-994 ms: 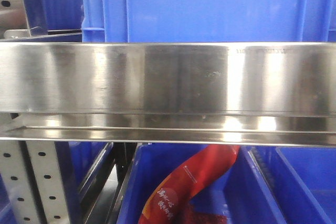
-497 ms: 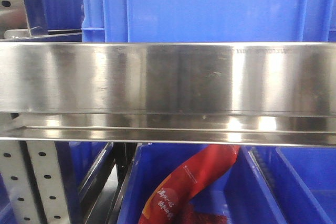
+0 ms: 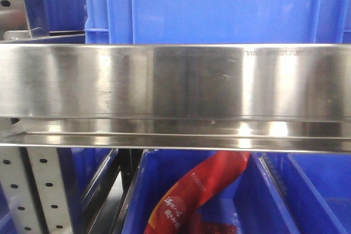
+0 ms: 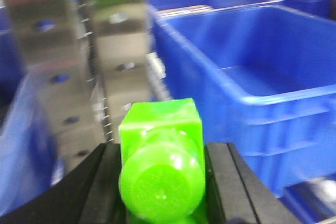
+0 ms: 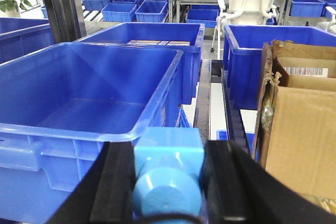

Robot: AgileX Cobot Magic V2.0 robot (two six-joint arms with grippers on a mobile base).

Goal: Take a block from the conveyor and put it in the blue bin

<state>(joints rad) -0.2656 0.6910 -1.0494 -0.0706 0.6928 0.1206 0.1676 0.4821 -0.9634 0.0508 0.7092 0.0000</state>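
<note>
In the right wrist view my right gripper (image 5: 169, 184) is shut on a light blue block (image 5: 169, 153) with a round stud facing the camera. It is held just beyond the near right corner of a large empty blue bin (image 5: 63, 129). In the left wrist view my left gripper (image 4: 163, 184) is shut on a bright green block (image 4: 160, 140) of the same shape, with the same empty blue bin (image 4: 273, 98) to its right. The conveyor is out of view. Neither gripper shows in the front view.
The front view is filled by a shiny steel beam (image 3: 175, 80), with a blue crate (image 3: 219, 4) above and a blue bin holding a red packet (image 3: 197, 195) below. A cardboard box (image 5: 304, 129) stands right of the right gripper. A perforated steel upright (image 4: 79, 77) is left of the left gripper.
</note>
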